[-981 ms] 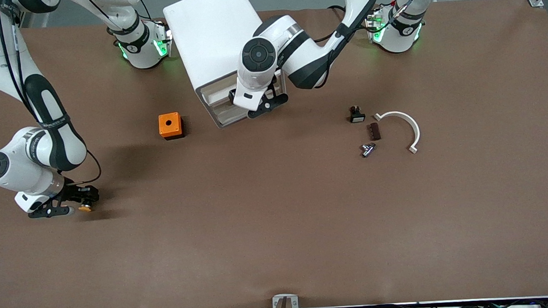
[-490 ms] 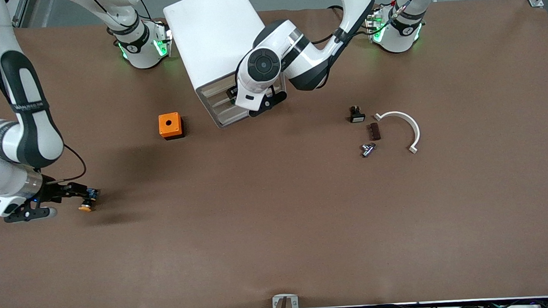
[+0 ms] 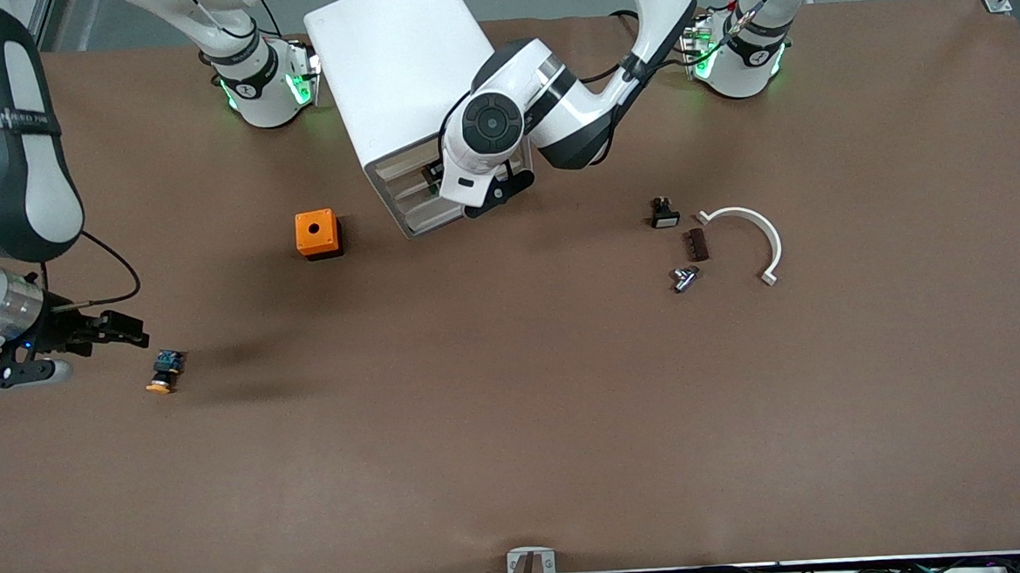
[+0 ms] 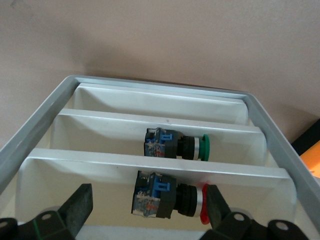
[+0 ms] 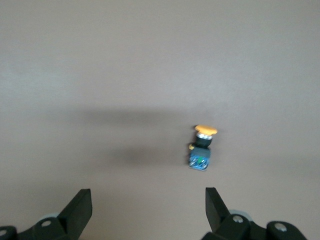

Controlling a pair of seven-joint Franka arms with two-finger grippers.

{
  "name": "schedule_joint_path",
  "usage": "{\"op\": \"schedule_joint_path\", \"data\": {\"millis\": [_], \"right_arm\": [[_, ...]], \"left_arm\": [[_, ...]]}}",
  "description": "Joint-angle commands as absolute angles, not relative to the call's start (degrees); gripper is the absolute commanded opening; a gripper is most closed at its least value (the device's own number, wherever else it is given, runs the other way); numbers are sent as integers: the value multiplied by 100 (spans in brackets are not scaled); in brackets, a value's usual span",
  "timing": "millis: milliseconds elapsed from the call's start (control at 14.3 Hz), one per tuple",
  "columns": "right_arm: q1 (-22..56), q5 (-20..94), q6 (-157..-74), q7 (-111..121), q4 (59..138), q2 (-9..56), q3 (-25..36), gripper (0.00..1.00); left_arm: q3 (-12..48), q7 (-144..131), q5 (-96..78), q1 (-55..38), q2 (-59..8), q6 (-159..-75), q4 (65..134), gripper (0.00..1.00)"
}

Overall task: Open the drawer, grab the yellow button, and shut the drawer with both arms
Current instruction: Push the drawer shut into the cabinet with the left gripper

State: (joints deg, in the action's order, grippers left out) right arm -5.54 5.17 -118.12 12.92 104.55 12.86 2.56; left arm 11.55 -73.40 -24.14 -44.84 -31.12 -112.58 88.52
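Note:
The button [image 3: 163, 372], orange cap on a black and blue body, lies on its side on the brown table toward the right arm's end; it also shows as the button [image 5: 202, 147] in the right wrist view. My right gripper [image 3: 99, 353] hangs open and empty beside it, clear of it, its fingertips [image 5: 80, 207] wide apart. The white cabinet [image 3: 394, 74] stands between the arm bases, and its uppermost drawer [image 3: 403, 163] sits flush with those below. My left gripper [image 3: 488, 192] is open at the cabinet's front, holding nothing, as the left gripper [image 4: 148, 212] shows.
An orange box [image 3: 316, 233] with a round hole stands near the cabinet. Toward the left arm's end lie a black switch part [image 3: 663, 213], a brown piece [image 3: 696, 243], a metal piece [image 3: 684, 277] and a white curved strip [image 3: 756, 239]. Green-capped [image 4: 175, 145] and red-capped [image 4: 167, 197] buttons lie in lower drawers.
My right gripper opened, let go of the button and drew back toward the table's end; the button now lies on the table. My left gripper pushed the protruding drawer in.

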Motion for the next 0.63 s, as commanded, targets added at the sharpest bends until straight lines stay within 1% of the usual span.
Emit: {"op": "schedule_joint_path", "data": {"millis": [0, 140, 280, 420, 560], "right_arm": [[-387, 527, -11445, 853, 10608, 775, 264, 100], [-361, 527, -11155, 739, 10600, 502, 264, 100], [-369, 527, -10917, 659, 10600, 203, 264, 100], [-360, 527, -10776, 659, 10591, -69, 264, 100], [-360, 519, -10671, 659, 10530, -202, 255, 100]], "left_arm": [[1020, -7409, -2024, -4361, -2822, -11259, 8851, 100], [1020, -7409, -1611, -4019, -2786, -11198, 8536, 100], [1028, -7383, -1486, -3509, -2760, -10961, 8184, 100], [1028, -6912, -1355, -3061, -2541, -10418, 7885, 100], [1028, -6051, -1082, -2578, -2173, -9960, 7884, 100]]}}
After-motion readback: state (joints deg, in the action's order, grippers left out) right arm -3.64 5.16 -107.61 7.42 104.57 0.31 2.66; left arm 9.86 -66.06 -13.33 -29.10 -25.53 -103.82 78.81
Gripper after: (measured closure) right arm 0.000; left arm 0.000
